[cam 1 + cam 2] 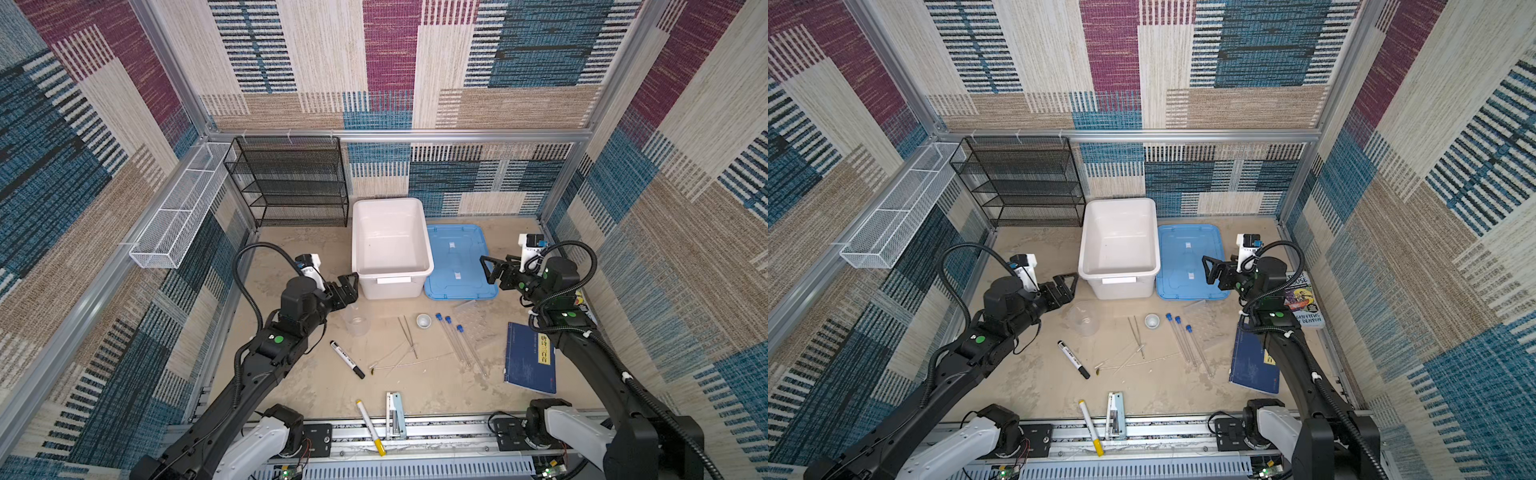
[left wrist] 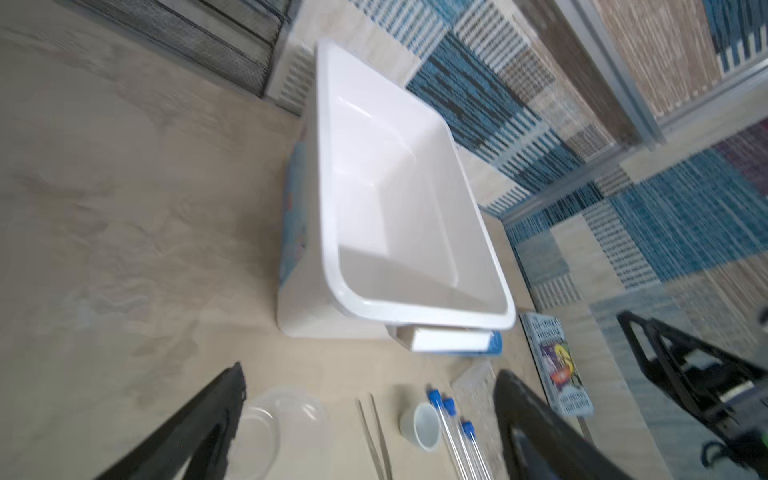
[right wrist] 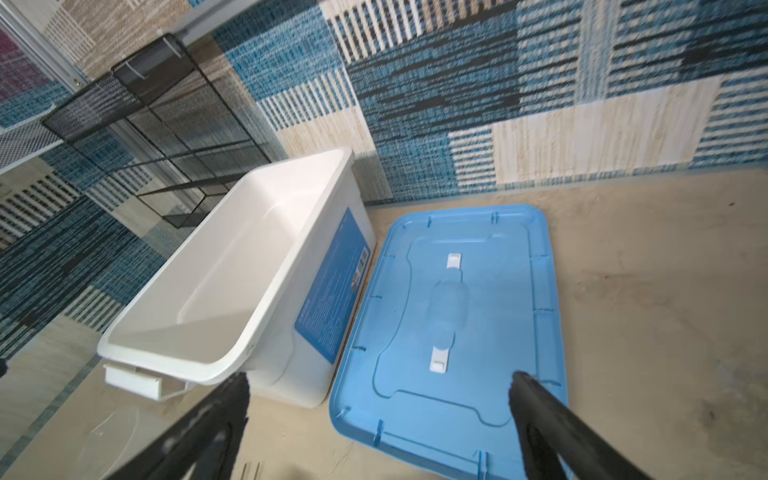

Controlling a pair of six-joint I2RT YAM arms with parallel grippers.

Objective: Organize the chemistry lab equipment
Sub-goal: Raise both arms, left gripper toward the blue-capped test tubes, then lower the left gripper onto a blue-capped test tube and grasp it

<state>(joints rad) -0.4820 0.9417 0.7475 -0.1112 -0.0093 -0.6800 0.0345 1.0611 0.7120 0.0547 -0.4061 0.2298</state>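
In both top views we see the left claw [image 1: 348, 289] spread wide and empty, poised beside the near left corner of the white bin [image 1: 390, 202]. The clear plastic beaker [image 1: 357, 325] stands just on the base side of that claw. Off to the claw's right lie the metal tweezers [image 1: 408, 336], the small white dish [image 1: 423, 321] and three blue-capped test tubes [image 1: 461, 345], with the thin clear rods [image 1: 399, 361] nearer the base. The right claw [image 1: 488, 270], equally wide and empty, hangs over the near right part of the blue lid [image 1: 453, 249]. The clear tube rack [image 1: 473, 322] lies on its base side, next to the tubes. A black marker [image 1: 347, 359] sits well to the base side of the left claw. A blue book [image 1: 530, 361] lies under the right arm.

From the left wrist, we look between the parted fingers [image 2: 187, 436]. The beaker is by one finger, and the tweezers, dish and tubes run toward the other. The bin is straight ahead of the tips, and an illustrated book [image 2: 557, 365] lies beyond the far finger.

From the right wrist, the open fingers [image 3: 540, 415] frame the lid's near edge, with the bin just beside it.
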